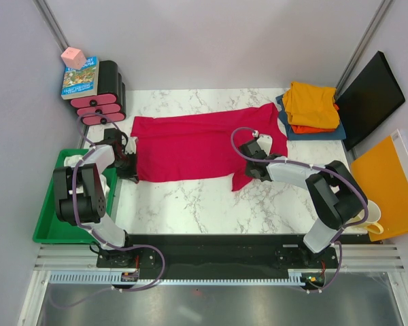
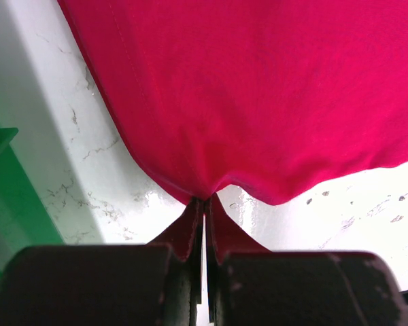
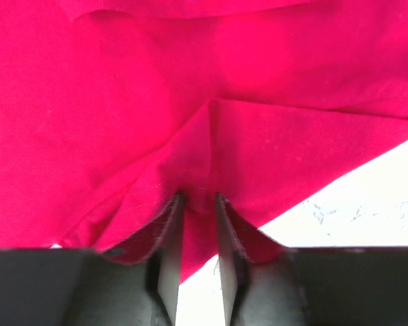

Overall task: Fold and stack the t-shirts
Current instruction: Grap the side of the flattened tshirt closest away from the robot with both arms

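Observation:
A crimson-red t-shirt (image 1: pixel 190 146) lies spread flat across the marble table (image 1: pixel 190 200), collar end to the right. My left gripper (image 1: pixel 130 166) is at its left hem and is shut on the hem's edge (image 2: pixel 205 204), which puckers up into the jaws. My right gripper (image 1: pixel 243 163) sits on the shirt's right part near a sleeve. Its jaws (image 3: pixel 198 200) are partly open around a raised fold of red cloth, and creases run out from the tips. Folded yellow-orange (image 1: pixel 311 102), orange (image 1: pixel 313 128) and blue (image 1: pixel 289 129) t-shirts are stacked at the back right.
A green bin (image 1: pixel 47 217) stands left of the table beside the left arm. Pink-and-black cases (image 1: pixel 105 95) with a book (image 1: pixel 80 78) and a pink cube (image 1: pixel 73 58) are at the back left. A black panel (image 1: pixel 370 98), orange board (image 1: pixel 387 187) and white cup (image 1: pixel 374 217) stand right.

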Available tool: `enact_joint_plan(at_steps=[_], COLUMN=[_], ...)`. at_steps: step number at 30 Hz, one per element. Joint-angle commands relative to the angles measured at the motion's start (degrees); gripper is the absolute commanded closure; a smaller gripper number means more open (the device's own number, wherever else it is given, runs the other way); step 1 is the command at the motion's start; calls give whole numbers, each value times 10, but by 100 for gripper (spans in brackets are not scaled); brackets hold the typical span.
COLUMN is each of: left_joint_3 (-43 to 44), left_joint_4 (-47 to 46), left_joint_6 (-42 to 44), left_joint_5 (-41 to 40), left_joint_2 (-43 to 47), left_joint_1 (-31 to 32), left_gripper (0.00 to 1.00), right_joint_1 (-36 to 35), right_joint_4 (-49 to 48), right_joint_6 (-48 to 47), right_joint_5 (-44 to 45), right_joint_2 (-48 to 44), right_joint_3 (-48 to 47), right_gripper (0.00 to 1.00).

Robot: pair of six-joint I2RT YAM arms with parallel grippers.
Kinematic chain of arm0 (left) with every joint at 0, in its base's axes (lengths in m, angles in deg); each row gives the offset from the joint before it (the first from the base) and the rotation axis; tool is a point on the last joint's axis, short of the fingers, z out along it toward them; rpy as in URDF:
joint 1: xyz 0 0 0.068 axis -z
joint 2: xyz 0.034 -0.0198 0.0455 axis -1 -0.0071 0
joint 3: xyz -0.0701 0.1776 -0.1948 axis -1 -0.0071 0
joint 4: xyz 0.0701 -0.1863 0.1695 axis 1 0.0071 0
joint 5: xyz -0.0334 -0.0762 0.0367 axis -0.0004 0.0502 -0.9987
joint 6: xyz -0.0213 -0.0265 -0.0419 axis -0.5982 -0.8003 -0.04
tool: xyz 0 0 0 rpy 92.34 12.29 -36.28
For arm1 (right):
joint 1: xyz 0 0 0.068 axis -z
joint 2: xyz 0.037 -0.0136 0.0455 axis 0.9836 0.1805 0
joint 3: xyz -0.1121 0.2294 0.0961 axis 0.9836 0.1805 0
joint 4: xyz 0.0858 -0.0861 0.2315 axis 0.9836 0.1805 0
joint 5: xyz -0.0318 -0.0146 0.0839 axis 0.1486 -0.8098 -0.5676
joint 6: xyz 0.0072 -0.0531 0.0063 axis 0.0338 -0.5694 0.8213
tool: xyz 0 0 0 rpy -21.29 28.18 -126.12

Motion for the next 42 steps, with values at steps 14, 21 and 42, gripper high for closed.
enact_joint_plan(at_steps=[14,21,42], left_joint_3=[9,10,11], left_joint_4=[-3,-3,-3], left_joint_6=[15,16,15], left_joint_5=[1,1,1], left_joint_2=[0,-2,-5], left_joint_1=[-3,-3,-3], left_gripper=[98,98,98], right_joint_1=[3,4,17], right_joint_4=[5,-19,-51], right_joint_6=[-9,-10,-7], right_joint_5=[45,51,20], right_joint_2=[5,-9,13], right_joint_3=[-25,-18,-1], right_gripper=[59,62,95])
